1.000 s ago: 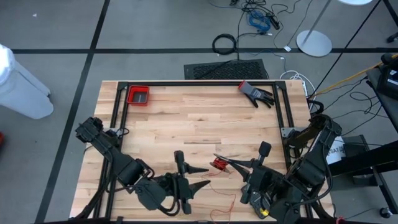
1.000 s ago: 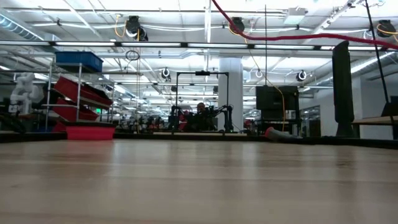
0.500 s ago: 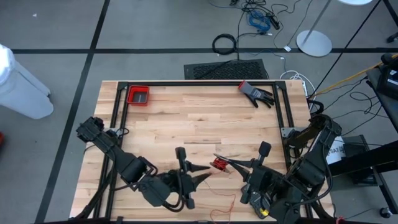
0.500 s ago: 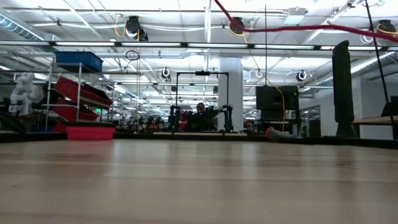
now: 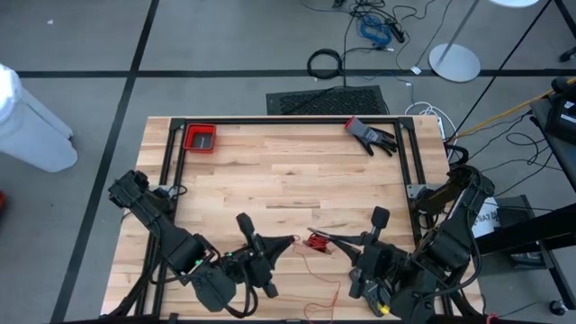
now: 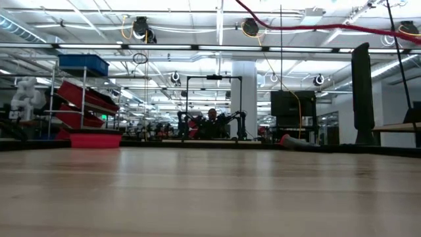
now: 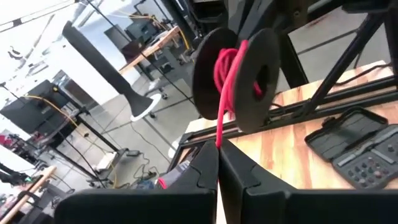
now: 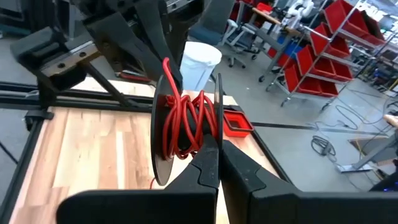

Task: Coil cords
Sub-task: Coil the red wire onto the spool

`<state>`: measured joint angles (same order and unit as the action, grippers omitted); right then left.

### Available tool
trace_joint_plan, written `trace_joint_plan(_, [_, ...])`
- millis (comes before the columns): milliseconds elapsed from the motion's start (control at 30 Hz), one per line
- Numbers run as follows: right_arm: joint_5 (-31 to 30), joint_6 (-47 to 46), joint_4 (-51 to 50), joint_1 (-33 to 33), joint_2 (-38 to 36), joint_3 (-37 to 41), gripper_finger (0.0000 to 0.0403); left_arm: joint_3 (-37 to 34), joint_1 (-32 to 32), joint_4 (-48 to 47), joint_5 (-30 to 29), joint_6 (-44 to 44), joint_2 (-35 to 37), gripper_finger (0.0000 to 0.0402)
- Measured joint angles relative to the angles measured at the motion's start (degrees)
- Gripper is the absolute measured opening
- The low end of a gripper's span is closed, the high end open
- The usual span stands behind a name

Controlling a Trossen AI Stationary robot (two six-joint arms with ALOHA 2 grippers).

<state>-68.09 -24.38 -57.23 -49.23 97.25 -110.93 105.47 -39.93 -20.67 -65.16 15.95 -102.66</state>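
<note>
A small spool of two round black discs wound with thin red cord hangs above the table's near middle. My right gripper is shut on it, coming from the right. My left gripper stands just left of the spool, shut on a strand of the cord. Loose cord trails down onto the wood near the front edge. In the low view a red cord crosses the top, and no gripper shows there. My left gripper pinches a single strand of the red cord between its fingertips, right beside the spool. The fingers come in level from the table's left. The strand runs straight from the fingertips to the wound cord. My right gripper pinches the rim of one disc with its shut fingers. It comes in about level from the table's right. The spool is lifted clear of the table with its discs upright.
A red bin sits at the far left corner and a black glove at the far right. A black frame rail runs around the table top. The wood between them is bare.
My left gripper has rolled at the wrist and its fingers have shut, taking hold of the cord strand beside the spool. The spool and my right gripper have stayed where they were.
</note>
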Motion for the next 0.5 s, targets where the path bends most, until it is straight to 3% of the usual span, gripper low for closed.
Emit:
trace_joint_plan(200, [2.5, 0.4, 0.8, 0.0, -0.2, 0.0, 0.0000, 0.0, 0.4, -0.8, 0.6, 0.9, 0.1, 0.0003])
trace_joint_plan(433, [2.7, 4.1, 5.4, 0.0, -0.2, 0.0, 0.0000, 0.0, 2.7, -6.4, 12.4, -3.9, 0.1, 0.0003])
trace_joint_plan(500, [3.1, 5.1, 6.6, -0.1, -0.2, 0.0, 0.0000, 0.0, 3.0, -7.3, 13.3, -5.4, 0.1, 0.0008])
